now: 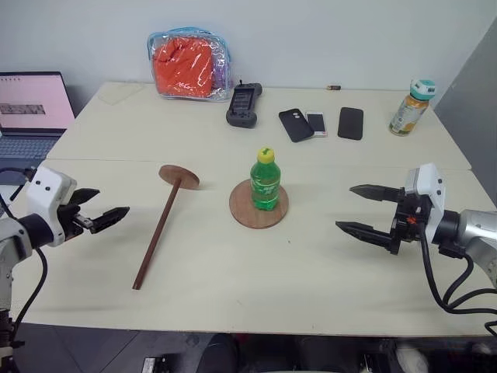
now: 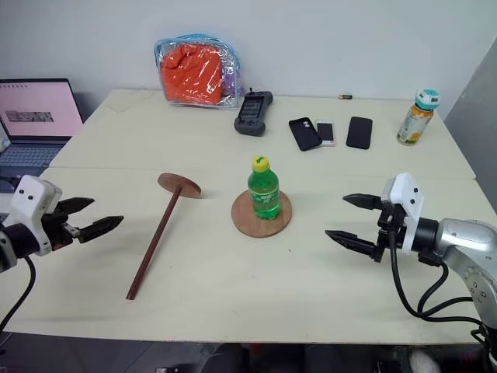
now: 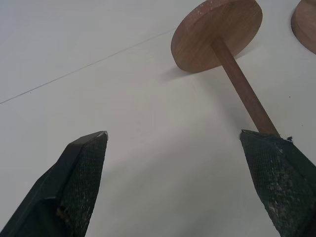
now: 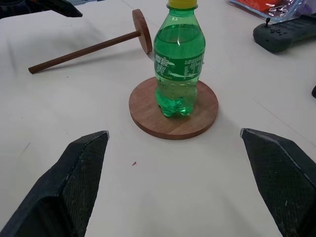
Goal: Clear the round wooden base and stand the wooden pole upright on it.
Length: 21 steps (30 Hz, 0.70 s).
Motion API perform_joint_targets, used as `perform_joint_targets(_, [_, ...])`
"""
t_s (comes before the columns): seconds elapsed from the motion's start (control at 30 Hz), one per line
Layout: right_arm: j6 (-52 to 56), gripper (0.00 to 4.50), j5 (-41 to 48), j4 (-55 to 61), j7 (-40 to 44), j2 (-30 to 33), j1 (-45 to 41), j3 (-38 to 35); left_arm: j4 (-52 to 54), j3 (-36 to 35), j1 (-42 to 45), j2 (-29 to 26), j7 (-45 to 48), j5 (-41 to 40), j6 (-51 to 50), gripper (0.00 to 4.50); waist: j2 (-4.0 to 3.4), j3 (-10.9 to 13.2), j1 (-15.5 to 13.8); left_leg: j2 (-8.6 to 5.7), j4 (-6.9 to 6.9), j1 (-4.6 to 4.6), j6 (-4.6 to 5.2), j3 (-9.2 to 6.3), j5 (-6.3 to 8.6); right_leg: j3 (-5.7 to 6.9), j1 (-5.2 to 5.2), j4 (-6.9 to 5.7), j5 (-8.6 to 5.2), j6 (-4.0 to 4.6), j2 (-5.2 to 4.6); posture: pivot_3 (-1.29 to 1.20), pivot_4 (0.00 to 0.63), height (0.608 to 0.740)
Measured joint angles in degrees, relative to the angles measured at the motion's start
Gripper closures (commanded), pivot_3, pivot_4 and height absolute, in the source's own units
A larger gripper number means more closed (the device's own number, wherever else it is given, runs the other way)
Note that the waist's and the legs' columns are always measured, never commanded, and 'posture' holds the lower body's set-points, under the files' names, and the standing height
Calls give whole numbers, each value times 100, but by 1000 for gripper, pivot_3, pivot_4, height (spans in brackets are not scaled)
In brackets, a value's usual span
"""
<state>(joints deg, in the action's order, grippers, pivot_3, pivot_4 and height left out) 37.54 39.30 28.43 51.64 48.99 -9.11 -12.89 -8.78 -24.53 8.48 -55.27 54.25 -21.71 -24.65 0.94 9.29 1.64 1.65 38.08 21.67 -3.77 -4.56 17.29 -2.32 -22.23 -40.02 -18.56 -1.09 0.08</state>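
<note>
The round wooden base (image 1: 244,211) lies flat at the table's middle, with a green soda bottle (image 1: 265,181) with a yellow cap standing upright on it. The wooden pole (image 1: 158,235) lies on the table left of the base, its small disc (image 1: 179,176) at the far end. My left gripper (image 1: 95,211) hovers open left of the pole, empty; the left wrist view looks past its fingers at the pole (image 3: 244,94). My right gripper (image 1: 366,210) is open and empty, right of the base, aimed at the bottle (image 4: 179,69) and base (image 4: 148,106).
At the back stand a clear bag of orange stuff (image 1: 189,64), a black controller (image 1: 244,105), three phones (image 1: 318,123) and a juice bottle (image 1: 411,107). A laptop (image 1: 31,109) sits beyond the table's left edge.
</note>
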Motion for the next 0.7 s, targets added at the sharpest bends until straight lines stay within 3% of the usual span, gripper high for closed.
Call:
perform_joint_targets(0.53, [-106, 0, 4, -3, -61, -21, 149, 6, -89, 221, 233, -78, 92, 279, 637, 69, 0, 0, 0, -1, 1, 2, 0, 4, 0, -3, 0, 1, 0, 0, 0, 0, 150, 740])
perform_joint_targets(0.7, [-85, 0, 13, -32, -74, -20, 121, 5, 458, 225, 8, -95, 433, 138, 608, 69, 0, 0, 4, 0, 0, 2, 0, 2, 0, -1, -1, 1, 0, 0, 2, 0, 150, 740])
